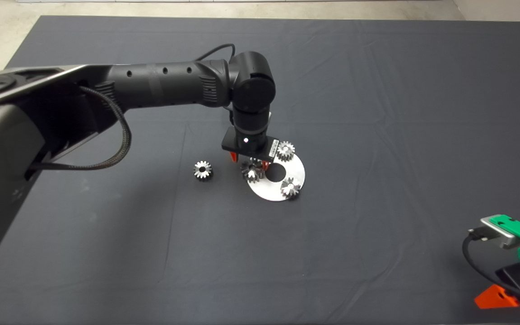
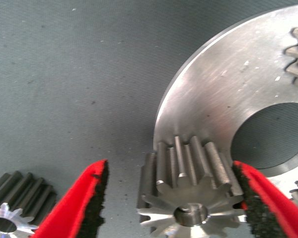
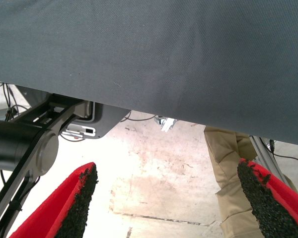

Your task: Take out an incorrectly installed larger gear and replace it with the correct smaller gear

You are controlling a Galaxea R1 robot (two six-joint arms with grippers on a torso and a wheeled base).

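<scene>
— Larger gear [image 2: 188, 198]: seated at the near-left edge of the round steel plate [image 1: 296, 169], sitting between the fingers of the left gripper [image 2: 171, 198].
— Gripped yet?
— Not quite. Spread wide; one pad [image 2: 251, 196] touching or nearly touching the teeth, the other pad [image 2: 97, 191] well clear, with bare mat [image 1: 377, 113] in the gap. Probably lined up straight from above so as to close across the teeth.
— And the smaller gear [image 1: 202, 169]?
— Lying alone on the mat, left of the plate, near enough for a quick swap afterwards. Also showing beside the left finger in the wrist view.
— Other places on the plate?
— Filled by two more gears [image 1: 285, 150], apart from the central hole.
— Right gripper [image 3: 166, 203]?
— Parked at the lower right edge, spread open, holding nothing; floor and a person's leg [image 3: 231, 168] beyond.
</scene>
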